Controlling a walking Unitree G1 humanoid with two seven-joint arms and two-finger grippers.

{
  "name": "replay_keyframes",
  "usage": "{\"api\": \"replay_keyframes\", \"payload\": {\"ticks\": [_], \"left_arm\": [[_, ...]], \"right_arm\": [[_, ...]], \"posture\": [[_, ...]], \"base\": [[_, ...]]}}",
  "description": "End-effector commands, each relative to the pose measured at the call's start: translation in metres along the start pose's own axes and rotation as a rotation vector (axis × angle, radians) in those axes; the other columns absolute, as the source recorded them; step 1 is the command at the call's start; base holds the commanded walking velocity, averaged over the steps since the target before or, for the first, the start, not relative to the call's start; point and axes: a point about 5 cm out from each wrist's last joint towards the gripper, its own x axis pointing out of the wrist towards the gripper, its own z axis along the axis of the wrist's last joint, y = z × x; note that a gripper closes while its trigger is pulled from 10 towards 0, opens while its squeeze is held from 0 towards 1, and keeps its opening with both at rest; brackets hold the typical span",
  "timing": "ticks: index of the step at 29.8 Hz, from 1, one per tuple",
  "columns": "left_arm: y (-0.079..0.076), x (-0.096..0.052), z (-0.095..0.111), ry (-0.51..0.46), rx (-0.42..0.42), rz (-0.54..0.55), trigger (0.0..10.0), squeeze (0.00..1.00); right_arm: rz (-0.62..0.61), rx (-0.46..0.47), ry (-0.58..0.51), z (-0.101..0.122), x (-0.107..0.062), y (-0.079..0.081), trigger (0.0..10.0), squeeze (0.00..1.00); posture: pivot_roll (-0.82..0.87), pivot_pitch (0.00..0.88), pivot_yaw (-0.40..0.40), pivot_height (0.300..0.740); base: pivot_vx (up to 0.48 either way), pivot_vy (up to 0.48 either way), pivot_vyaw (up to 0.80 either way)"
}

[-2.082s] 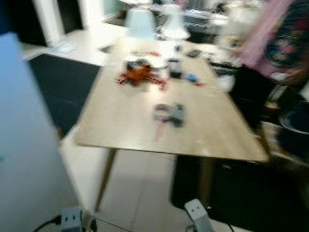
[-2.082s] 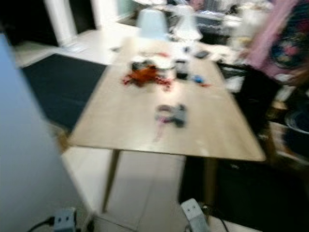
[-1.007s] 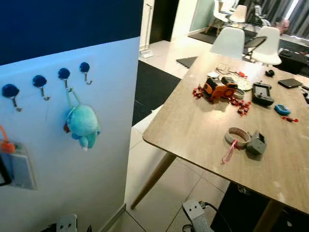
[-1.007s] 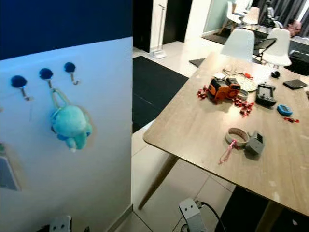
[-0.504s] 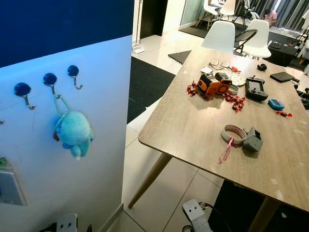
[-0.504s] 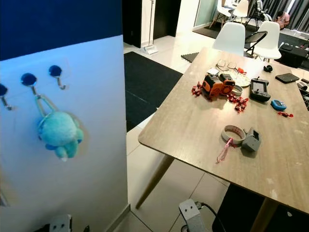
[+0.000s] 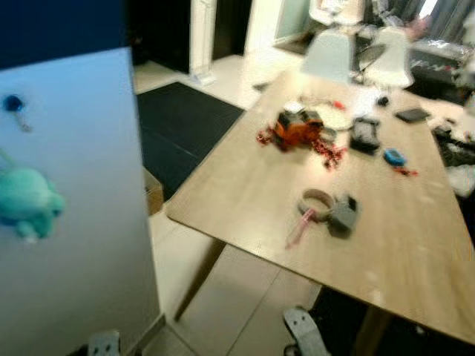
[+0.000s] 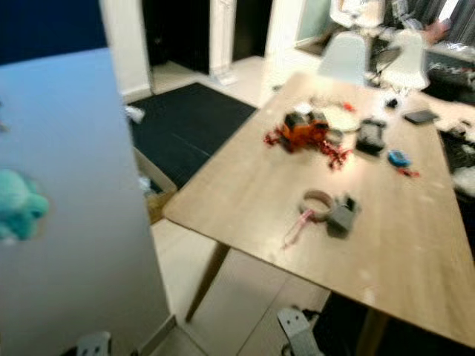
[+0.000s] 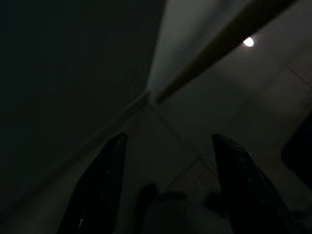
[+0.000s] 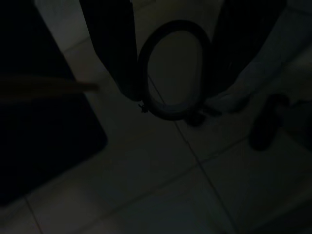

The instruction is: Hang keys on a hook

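**Key ring in the right gripper, hook wall off at nine o'clock**

The right gripper (image 10: pixel 173 68) hangs low over the tiled floor (image 10: pixel 161 175), its two black fingers pressed against either side of a dark key ring (image 10: pixel 171 70); the picture is very dark, but it appears to be gripped. The left gripper (image 9: pixel 168 180) hangs with its fingers spread apart, holding nothing. At nine o'clock the pale wall panel (image 7: pixel 82 222) carries a blue hook (image 7: pixel 12 104) above a teal plush toy (image 7: pixel 28 202). At two o'clock, the wooden table (image 7: pixel 245 193) holds a tape roll (image 7: pixel 318 202).
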Motion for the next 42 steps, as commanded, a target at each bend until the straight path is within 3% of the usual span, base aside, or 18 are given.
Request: {"api": "replay_keyframes", "payload": {"ticks": [1, 21, 42], "left_arm": [[0.0011, -0.0021, -0.0037, 0.019, 0.001, -0.001, 10.0, 0.0], [0.0004, -0.0004, -0.0025, 0.018, -0.023, 0.006, 10.0, 0.0], [-0.0027, 0.0047, 0.0038, 0.002, -0.028, -0.003, 10.0, 0.0]], "right_arm": [[0.003, 0.008, 0.007, -0.0022, 0.0, 0.0017, 10.0, 0.0], [0.008, 0.013, 0.004, -0.0008, 0.0003, 0.002, 10.0, 0.0], [0.006, 0.015, 0.0, 0.0014, 0.0008, 0.0019, 10.0, 0.0]], "posture": [[0.1, 0.054, -0.102, 0.74], [0.1, 0.053, -0.106, 0.74], [0.1, 0.049, -0.1, 0.74]], "base": [[0.0, 0.0, 0.0], [0.0, 0.0, 0.0], [-0.293, 0.0, 0.0]]}}
